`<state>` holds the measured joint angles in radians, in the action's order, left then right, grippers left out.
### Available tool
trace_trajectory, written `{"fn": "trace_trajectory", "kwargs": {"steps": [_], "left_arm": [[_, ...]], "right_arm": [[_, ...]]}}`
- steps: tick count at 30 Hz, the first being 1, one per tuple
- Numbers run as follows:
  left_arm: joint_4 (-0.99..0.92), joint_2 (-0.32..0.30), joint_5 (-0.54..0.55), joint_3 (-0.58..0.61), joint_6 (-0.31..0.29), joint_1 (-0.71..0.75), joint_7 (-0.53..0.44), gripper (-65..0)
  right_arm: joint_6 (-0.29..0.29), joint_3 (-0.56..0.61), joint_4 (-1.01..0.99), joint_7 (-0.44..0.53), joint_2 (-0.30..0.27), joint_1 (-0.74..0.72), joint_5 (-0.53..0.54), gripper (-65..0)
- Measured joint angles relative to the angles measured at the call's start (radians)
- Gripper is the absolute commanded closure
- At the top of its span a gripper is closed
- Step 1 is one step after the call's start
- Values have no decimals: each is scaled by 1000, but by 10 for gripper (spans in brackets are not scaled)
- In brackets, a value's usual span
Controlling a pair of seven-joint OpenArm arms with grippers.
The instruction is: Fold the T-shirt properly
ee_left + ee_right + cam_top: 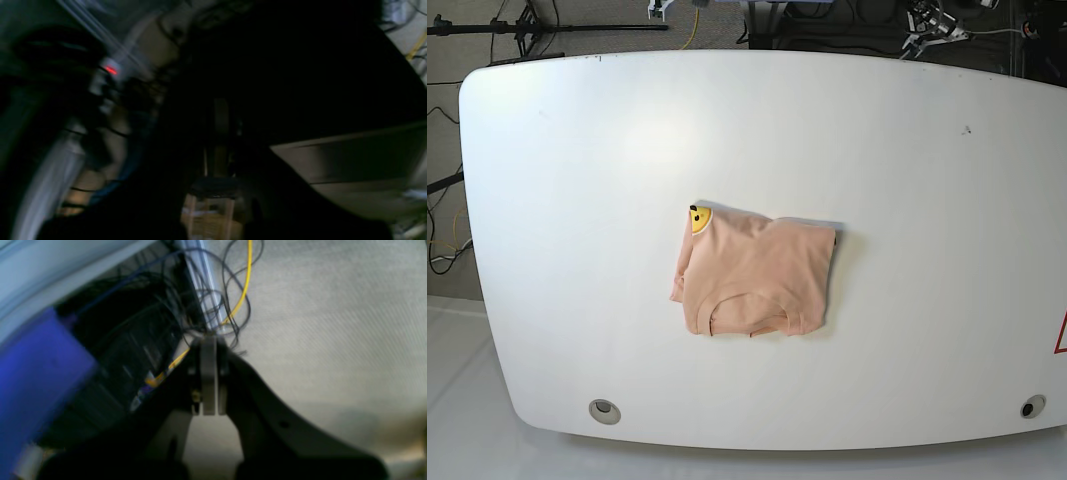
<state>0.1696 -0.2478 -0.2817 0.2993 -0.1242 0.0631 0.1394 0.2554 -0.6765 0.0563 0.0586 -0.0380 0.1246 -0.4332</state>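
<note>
Table [577, 200]: a big white top with round corners is seen from above in the base view. It fills most of that view.

Holes: a small round hole [604, 408] is seen near the table's 7 o'clock corner, and another one [1032, 407] near the 5 o'clock corner.

T-shirt [752, 275]: the peach-pink cloth is laid folded into a small, roughly square bundle near the middle of the table, a bit toward 7 o'clock. It lies flat, well apart from every table edge.

Yellow mark [699, 220]: a small round yellow-and-black spot is seen at the shirt's 11 o'clock corner.

Neckline [747, 300]: a curved ribbed edge is seen near the shirt's 6 o'clock side.

Red mark [1061, 335]: a bit of a red shape is seen at the table's 4 o'clock edge.

Right gripper [208, 373]: in the right wrist view, the two dark fingers [260, 400] are pressed together around pale pads, with nothing held between them. Behind them a grey floor [333, 323], a yellow cable [245, 283], tangled black wires and a blurry blue block [36, 373] are seen. No arm is seen over the table in the base view.

Left gripper: the left wrist view is very dark and blurry. A small red light [111, 70] and a pale slanted board [350, 160] can be made out. This pincer is closed.
</note>
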Motion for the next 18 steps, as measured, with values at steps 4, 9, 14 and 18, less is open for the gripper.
{"fn": "trace_trajectory", "kwargs": {"steps": [4,9,14,18], "left_arm": [[-9,37,7,76,12,-12,0,0],[-10,77,5,129,39,-11,-1,0],[-11,95,5,158,38,-12,-2,0],[-19,102,5,161,46,-33,12,0]], "right_arm": [[-26,43,-56,84,-18,-57,-1,0],[-61,56,-52,100,-29,-111,11,0],[-62,57,-50,117,-34,-127,11,-13],[-62,63,-53,111,-22,-112,10,-30]]}}
